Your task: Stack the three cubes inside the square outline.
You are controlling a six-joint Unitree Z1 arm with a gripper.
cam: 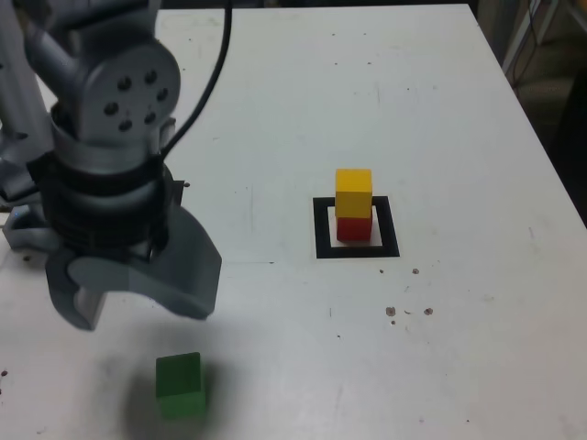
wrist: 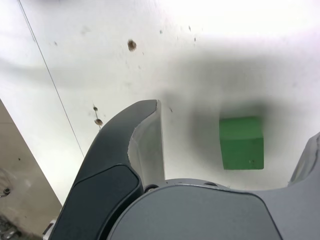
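Above the white counter (cam: 440, 110), the claw (cam: 138, 298) hangs with fingers spread wide, empty, seemingly just over the green cube (cam: 180, 385). Well apart, the yellow cube (cam: 353, 192) sits on the red cube (cam: 354, 227) inside the square outline (cam: 322, 229).

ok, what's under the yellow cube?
The red cube, standing on the pale centre of the square outline. The yellow cube covers the red one's top face, so only its front side shows. The green cube is apart, on the bare table.
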